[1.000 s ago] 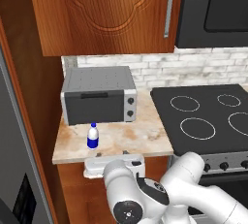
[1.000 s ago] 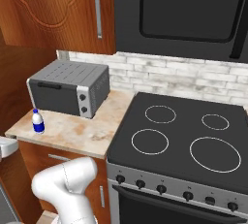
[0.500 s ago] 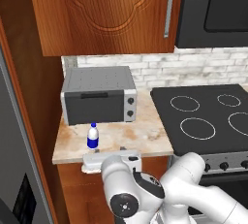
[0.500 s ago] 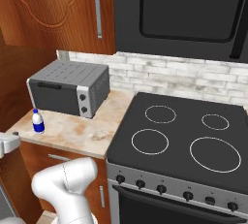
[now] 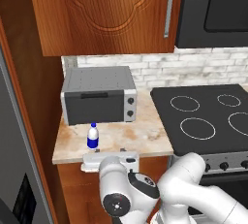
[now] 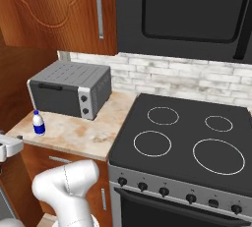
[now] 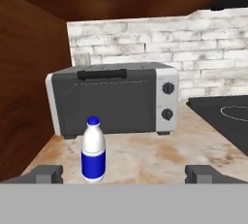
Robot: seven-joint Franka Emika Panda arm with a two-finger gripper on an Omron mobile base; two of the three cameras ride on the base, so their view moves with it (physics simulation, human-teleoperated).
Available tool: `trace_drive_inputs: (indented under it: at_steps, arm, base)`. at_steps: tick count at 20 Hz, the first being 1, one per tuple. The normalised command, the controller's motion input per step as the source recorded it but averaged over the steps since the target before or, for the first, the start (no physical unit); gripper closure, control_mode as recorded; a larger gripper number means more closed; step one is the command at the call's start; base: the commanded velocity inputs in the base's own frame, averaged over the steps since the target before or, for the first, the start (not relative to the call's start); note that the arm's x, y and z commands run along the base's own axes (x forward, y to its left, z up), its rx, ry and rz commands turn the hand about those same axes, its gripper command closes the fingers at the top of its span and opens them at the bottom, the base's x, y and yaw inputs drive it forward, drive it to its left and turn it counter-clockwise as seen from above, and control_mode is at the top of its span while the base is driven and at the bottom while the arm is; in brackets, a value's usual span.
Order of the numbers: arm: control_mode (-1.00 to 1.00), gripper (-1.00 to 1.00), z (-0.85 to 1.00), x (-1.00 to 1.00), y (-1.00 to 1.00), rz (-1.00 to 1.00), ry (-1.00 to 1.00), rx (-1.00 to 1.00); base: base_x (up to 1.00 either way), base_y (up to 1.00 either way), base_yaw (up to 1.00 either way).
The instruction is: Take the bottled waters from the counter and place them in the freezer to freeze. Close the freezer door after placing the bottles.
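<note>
The gripper [image 7: 123, 173] is standing spread wide, grasping nothing and touching nothing; in the hand view its two dark fingertips [image 7: 44, 173] are sitting far apart at the bottom edge. The blue-capped water bottle [image 7: 93, 149] is standing upright on the counter [image 7: 160, 157], just ahead of the gripper and nearer its left fingertip than its right. Using the toaster oven [image 5: 99, 94] as landmark: the bottle [image 5: 92, 136] is standing in front of it, apart from its door, close to the counter's front edge [image 5: 112, 152]. To the oven's left a wooden wall [image 7: 29, 92] is closing the counter in; to its right bare stone is running to the black stovetop [image 6: 189, 140].
</note>
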Motion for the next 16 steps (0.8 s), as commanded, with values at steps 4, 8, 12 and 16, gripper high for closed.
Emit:
trace_drive_inputs:
  at_steps: [4, 8, 12, 16]
  arm:
    - [-1.0, -1.0, -0.15, 0.14, 0.01, -0.1, 0.0, 0.0]
    - [-1.0, -1.0, -0.01, 0.11, 0.12, -0.01, 0.0, 0.0]
    - [-1.0, -1.0, -0.01, 0.06, 0.13, 0.0, 0.0, 0.0]
    - [-1.0, -1.0, 0.0, 0.05, 0.1, 0.0, 0.0, 0.0]
  base:
    - [0.0, 0.0, 0.0]
    - [0.0, 0.0, 0.0]
    - [0.0, 0.0, 0.0]
    - [0.0, 0.0, 0.0]
